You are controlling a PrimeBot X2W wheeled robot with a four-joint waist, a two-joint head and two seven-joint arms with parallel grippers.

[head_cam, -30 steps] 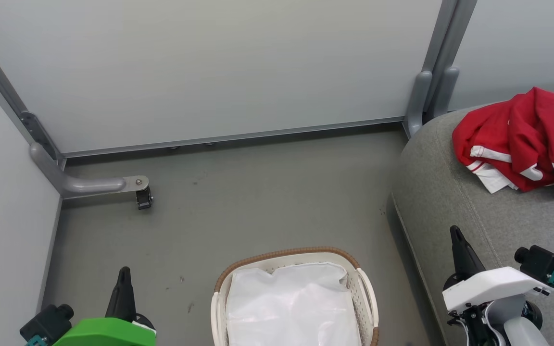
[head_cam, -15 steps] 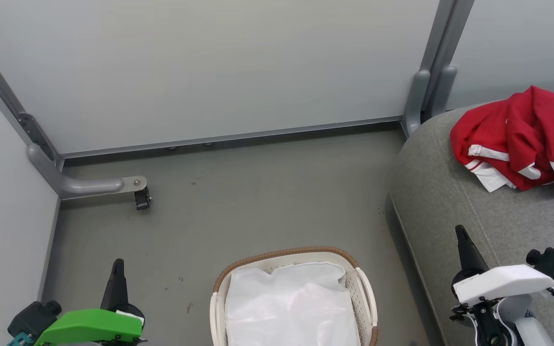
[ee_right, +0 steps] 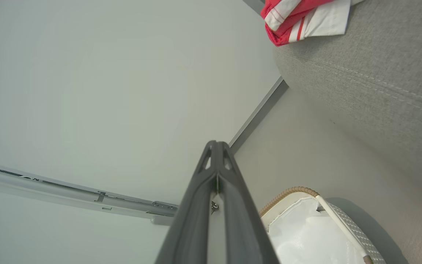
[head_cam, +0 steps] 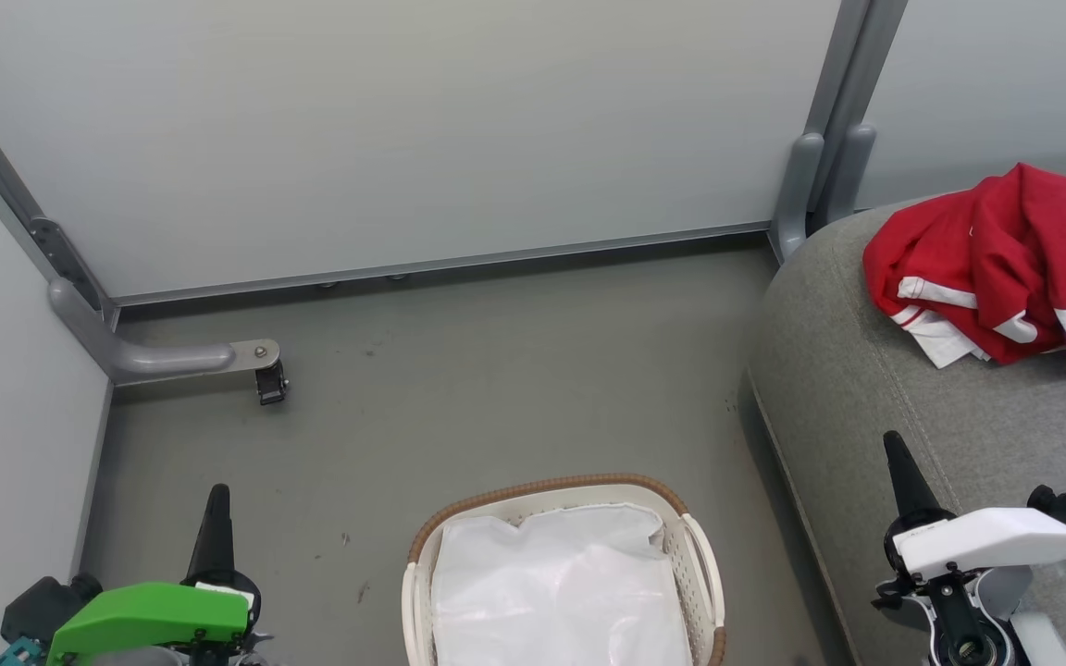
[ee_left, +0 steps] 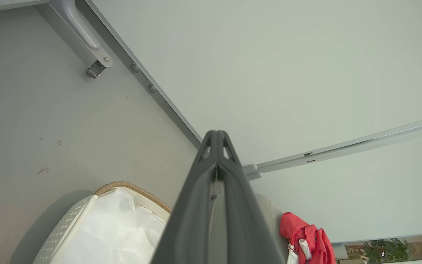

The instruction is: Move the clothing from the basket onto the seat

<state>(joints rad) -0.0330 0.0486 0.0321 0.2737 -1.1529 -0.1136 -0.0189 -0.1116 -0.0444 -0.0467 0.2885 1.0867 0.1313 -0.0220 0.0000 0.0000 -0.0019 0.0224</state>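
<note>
While the clothing (head_cam: 1005, 268) lies heaped on the seat (head_cam: 866, 416), ahead and right of the nearer right gripper (head_cam: 894, 449), the basket (head_cam: 542, 488) holds its liner (head_cam: 561, 592); that gripper and the left gripper (head_cam: 217, 499) are pinched together, empty.

Left claw (head_cam: 217, 492) has drifted left, right claw (head_cam: 893, 442) right

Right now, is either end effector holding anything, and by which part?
Nothing is held. The left end effector and right end effector are both shut and empty; the clothing lies on the seat, apart from them.
</note>
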